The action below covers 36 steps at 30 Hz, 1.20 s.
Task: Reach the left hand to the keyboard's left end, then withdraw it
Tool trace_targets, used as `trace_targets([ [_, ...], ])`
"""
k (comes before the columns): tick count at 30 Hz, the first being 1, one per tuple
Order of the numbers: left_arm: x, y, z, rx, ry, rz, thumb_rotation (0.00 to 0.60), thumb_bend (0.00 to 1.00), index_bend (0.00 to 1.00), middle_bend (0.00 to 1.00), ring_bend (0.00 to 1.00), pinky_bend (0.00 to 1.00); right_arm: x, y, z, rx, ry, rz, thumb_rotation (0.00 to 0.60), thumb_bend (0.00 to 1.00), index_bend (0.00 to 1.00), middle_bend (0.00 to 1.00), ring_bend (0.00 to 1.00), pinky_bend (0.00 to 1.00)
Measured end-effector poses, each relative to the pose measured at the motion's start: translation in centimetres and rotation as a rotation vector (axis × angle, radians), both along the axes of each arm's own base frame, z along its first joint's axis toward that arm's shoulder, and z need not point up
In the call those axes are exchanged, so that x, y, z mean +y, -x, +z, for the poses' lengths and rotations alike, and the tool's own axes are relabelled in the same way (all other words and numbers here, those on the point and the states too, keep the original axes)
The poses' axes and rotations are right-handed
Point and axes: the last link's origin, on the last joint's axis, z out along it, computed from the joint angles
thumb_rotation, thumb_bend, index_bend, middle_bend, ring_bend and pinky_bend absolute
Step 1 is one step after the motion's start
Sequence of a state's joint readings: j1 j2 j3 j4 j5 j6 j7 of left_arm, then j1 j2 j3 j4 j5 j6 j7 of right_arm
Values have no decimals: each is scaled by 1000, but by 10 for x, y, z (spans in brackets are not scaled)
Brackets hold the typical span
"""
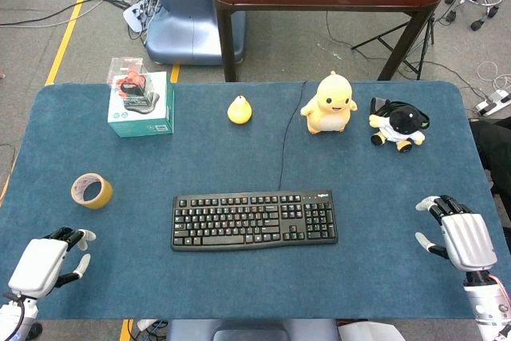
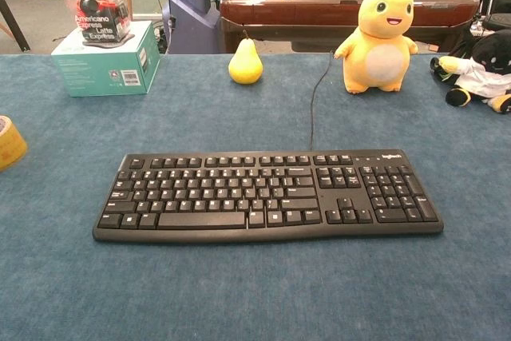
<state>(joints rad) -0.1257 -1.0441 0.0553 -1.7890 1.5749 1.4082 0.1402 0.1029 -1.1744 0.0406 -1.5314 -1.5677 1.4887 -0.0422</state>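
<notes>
While the black full-size keyboard (image 1: 254, 220) lies at the centre of the blue felt desk (image 1: 239, 149), the left robot hand (image 1: 49, 262) rests released, well apart from its left end; the right robot hand (image 1: 459, 235), also released, is absent from the chest view.

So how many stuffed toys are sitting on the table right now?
2. The yellow duck sits at the far edge, right of the pear. The black-and-white plush lies just right of the duck. Nothing in either view looks able to hide another.
</notes>
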Motion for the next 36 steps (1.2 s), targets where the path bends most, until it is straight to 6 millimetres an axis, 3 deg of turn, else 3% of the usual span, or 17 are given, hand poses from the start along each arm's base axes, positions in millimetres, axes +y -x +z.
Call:
trace_targets([
  [9,0,-1,-1,-7,1,-7,600,382,384,505,342,530,1,-1,0,1,1,3,600,190,409,359,272,501],
  [12,2,-2,-2,-29,-10,-11,600,382,393,538,415,601,1,-1,2,0,12,4,600,190,409,359,273,501],
  [18,8,-8,-4,-63,-20,-48,600,382,365,613,614,843,2,-2,5,-1,31,9,600,190,409,360,273,501],
  [24,18,-26,-6,-75,1,-119,600,382,385,792,799,995,-1,-3,9,-7,34,15,600,190,409,360,273,501],
  [31,24,-47,-8,-186,136,-131,600,382,387,955,927,1000,4,-4,11,-7,49,23,600,190,409,360,273,502],
  [36,32,-67,-8,-196,245,-177,600,382,370,995,963,1000,7,-5,10,1,50,23,600,191,408,360,273,501],
])
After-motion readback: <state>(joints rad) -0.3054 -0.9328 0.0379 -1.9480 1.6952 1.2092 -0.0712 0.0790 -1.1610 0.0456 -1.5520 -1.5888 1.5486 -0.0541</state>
